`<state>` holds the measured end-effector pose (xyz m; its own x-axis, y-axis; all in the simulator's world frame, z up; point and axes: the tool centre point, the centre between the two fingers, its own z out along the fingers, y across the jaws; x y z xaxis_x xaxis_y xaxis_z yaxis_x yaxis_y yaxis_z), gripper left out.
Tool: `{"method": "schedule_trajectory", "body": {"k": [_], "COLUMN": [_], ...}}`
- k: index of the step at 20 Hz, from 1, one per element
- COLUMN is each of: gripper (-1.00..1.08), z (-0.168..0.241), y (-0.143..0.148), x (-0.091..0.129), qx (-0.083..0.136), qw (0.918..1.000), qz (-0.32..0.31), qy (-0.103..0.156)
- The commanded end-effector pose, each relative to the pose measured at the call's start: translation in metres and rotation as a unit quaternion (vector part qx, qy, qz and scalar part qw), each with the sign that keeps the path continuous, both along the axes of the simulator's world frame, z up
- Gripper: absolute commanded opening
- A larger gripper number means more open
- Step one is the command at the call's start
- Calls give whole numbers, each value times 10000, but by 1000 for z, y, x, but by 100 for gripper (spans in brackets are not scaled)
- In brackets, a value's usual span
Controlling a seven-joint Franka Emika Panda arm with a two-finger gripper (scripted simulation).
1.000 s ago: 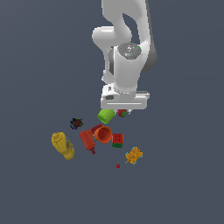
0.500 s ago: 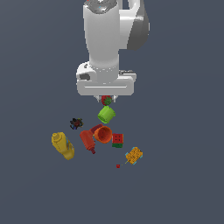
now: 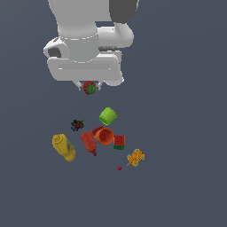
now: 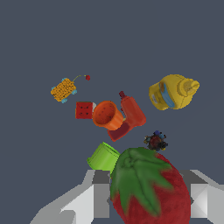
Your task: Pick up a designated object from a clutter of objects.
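The gripper point(image 3: 90, 87) jaws pinch the strawberry point(image 4: 148, 188), holding it well above the toys point(image 3: 105, 136) so it clears them.

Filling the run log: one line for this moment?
phase: lift | gripper: shut on strawberry | strawberry: raised above clutter | green cup: on its side

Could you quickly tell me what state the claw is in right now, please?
Claw: closed on the strawberry, lifted above the clutter.
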<state>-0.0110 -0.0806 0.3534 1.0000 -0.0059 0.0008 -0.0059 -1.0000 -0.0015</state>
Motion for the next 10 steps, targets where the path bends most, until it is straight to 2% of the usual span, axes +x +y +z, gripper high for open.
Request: {"method": "schedule_trajectory", "body": {"k": [1,10], "gripper": [-100,-100], "z": [13,32], "y": [-9,-24], "x": [2,7], "qx": [-2,-9], "qw": [10000,10000], "qz": [4,3], "qy": [5,5]}}
